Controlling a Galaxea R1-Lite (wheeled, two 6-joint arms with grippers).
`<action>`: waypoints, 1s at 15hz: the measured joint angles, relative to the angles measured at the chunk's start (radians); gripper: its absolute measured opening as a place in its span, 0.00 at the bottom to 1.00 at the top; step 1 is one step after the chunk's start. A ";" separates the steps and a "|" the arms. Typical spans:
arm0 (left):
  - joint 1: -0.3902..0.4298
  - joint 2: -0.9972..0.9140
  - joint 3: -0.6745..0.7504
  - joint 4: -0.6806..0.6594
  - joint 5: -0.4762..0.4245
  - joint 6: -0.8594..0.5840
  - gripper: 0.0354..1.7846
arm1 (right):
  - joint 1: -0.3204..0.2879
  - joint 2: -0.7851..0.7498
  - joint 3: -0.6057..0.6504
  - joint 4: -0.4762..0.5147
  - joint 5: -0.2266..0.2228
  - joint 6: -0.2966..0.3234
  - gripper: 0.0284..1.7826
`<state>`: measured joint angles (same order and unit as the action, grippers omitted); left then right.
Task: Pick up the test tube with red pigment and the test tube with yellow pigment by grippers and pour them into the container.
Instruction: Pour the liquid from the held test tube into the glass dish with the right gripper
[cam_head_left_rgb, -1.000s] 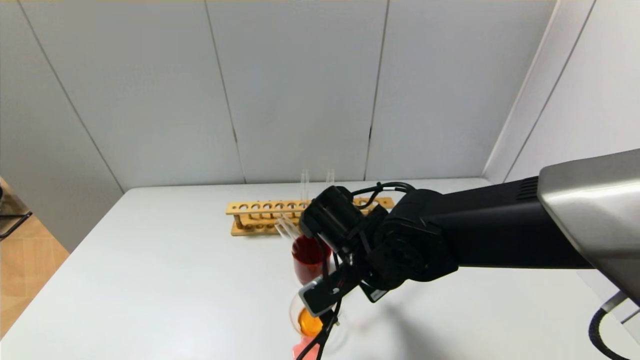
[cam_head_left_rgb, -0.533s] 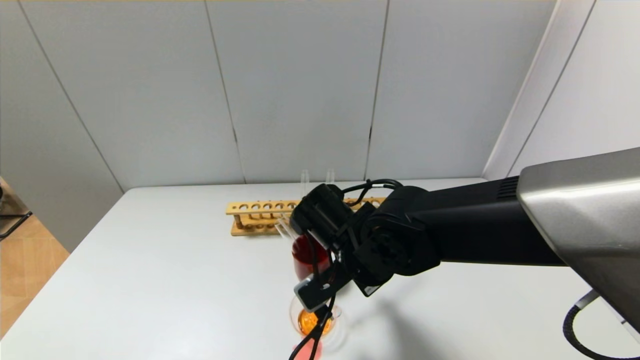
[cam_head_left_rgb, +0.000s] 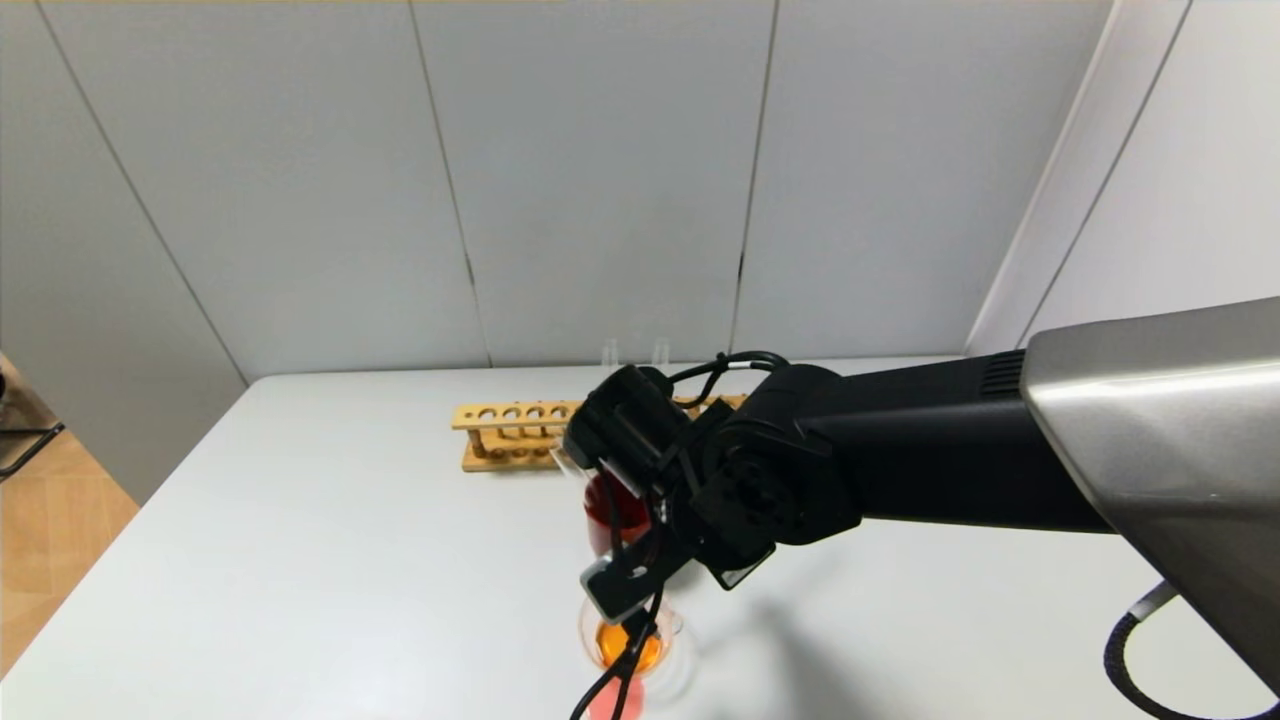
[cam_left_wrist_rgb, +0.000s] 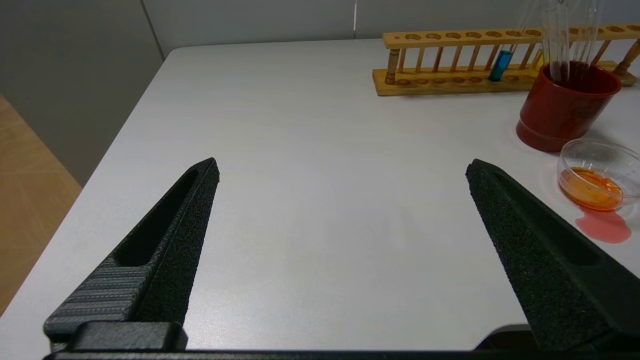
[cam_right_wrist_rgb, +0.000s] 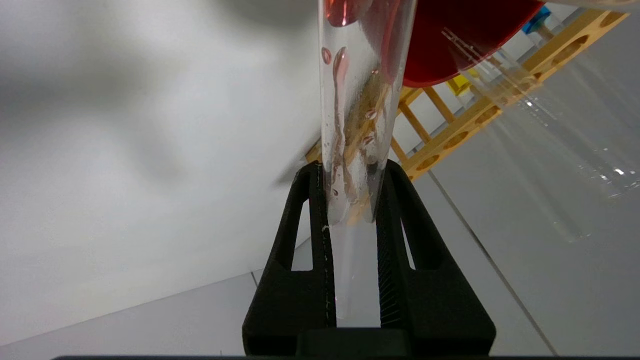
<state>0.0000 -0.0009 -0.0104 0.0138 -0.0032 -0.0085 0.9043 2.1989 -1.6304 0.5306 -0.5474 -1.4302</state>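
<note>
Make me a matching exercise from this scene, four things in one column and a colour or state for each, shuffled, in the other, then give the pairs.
Things:
1. container
2. cup
3. left end effector
4. right end effector

States:
A. dark red, empty tubes standing in it
B. open over bare table
C. shut on a drained test tube
D. clear, orange liquid inside

Pairs: 1-D, 2-A, 3-B, 4-C

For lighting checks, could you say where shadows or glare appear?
Head view: the right arm casts a soft shadow on the white table. Left wrist view: even light, faint shadow beside the dark red cup. Right wrist view: glints on clear glass tubes beyond the red-streaked test tube in the right gripper.
</note>
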 joint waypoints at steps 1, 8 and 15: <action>0.000 0.000 0.000 0.000 0.000 0.000 0.98 | 0.004 0.002 -0.003 0.000 -0.001 -0.001 0.17; 0.000 0.000 0.000 0.000 0.000 0.000 0.98 | 0.035 0.014 -0.037 0.063 -0.055 -0.004 0.17; 0.000 0.000 0.000 0.000 0.000 0.000 0.98 | 0.051 0.034 -0.076 0.081 -0.075 -0.008 0.17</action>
<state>0.0000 -0.0009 -0.0104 0.0134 -0.0032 -0.0081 0.9549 2.2328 -1.7064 0.6115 -0.6223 -1.4383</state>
